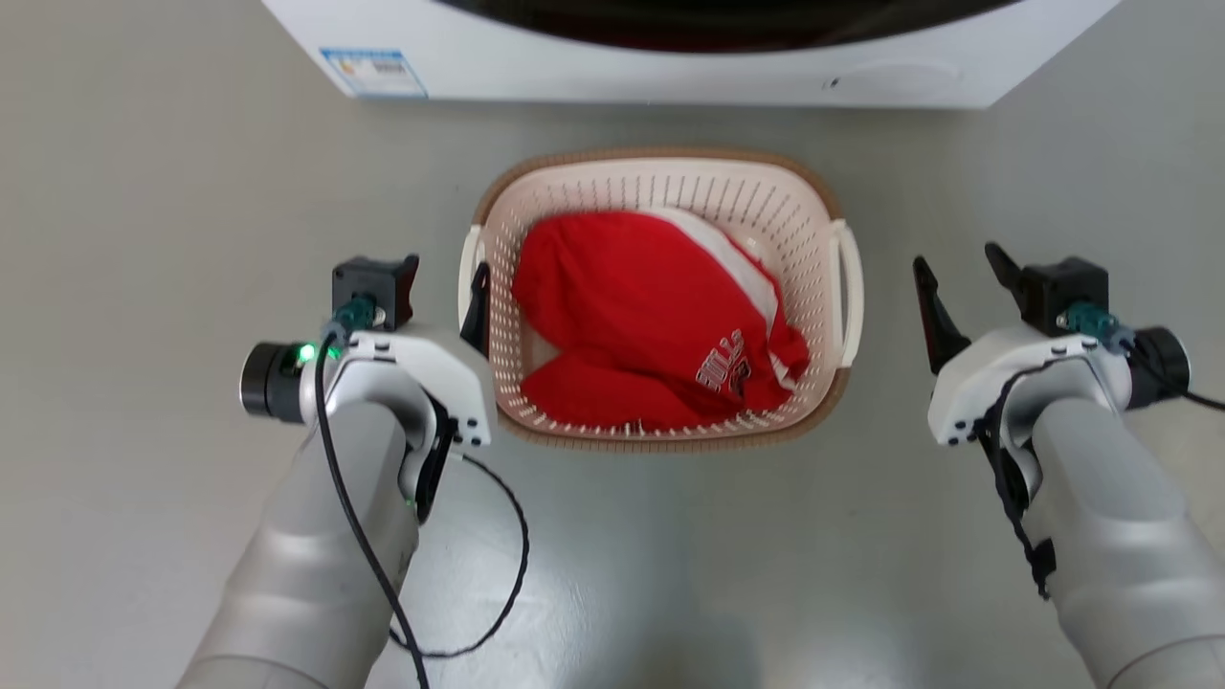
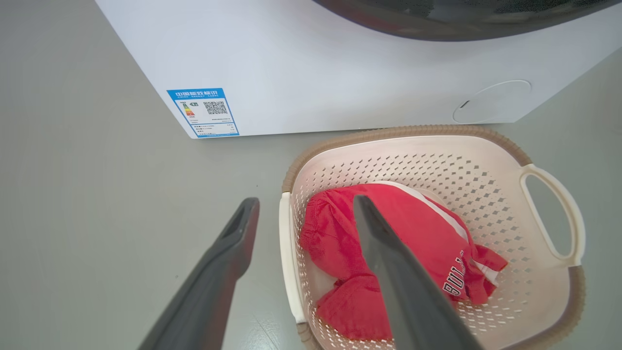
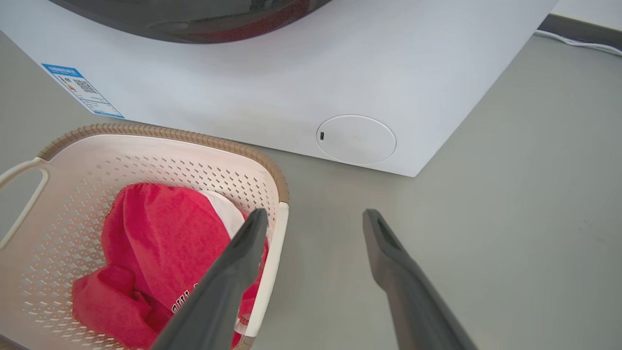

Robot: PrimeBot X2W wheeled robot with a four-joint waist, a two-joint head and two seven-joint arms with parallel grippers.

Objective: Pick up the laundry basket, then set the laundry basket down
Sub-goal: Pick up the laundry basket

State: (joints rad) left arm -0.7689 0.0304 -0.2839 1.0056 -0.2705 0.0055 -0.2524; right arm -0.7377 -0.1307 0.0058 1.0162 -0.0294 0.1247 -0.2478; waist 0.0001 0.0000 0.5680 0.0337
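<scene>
We list the basket as standing on the floor, between our two pincers and just ahead of them. Left pincer: spread, holding nothing, astride the left handle, one finger outside it over the floor, the other finger above the basket's inside. We cannot tell whether either finger touches the handle, and in the head view the wrist covers most of this pincer. Right pincer: spread, empty, beside the right handle, with floor showing between them. Contents: a red garment with white trim, its lettering folded and only partly legible, part of it covered by the inner finger in the left wrist view. Beyond the fingertips stands a white washer, cut off at the top. Its label is too small to read.
</scene>
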